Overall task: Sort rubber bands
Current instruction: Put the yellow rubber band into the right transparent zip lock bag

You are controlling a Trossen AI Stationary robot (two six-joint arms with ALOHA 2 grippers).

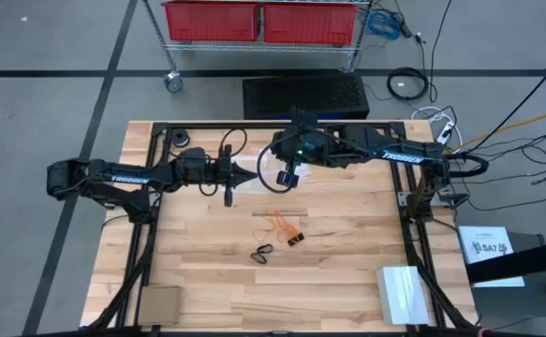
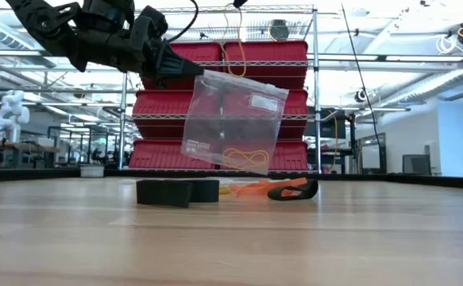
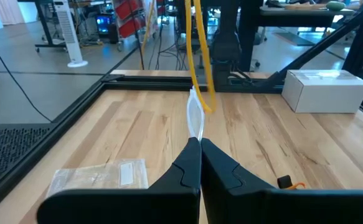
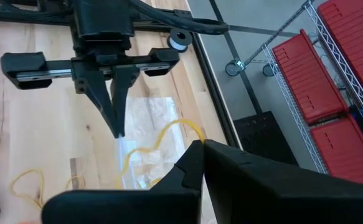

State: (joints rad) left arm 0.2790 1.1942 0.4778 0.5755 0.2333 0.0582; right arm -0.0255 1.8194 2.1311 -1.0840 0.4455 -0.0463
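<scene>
A: Holding the clear bag (image 2: 233,121) by its corner, the left gripper (image 1: 243,178) is clamped tight above the table.

B: The right gripper (image 4: 201,148), closed on a yellow rubber band (image 4: 169,134), should feed it slowly into the bag's mouth; more rubber bands (image 1: 280,232) lie on the table (image 1: 347,262).

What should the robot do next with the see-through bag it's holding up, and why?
Probably lower the yellow band into the clear bag. The left gripper pinches the bag's corner in the air, the right gripper is shut on the band's top, and the band's loop hangs just by the bag's mouth.
</scene>
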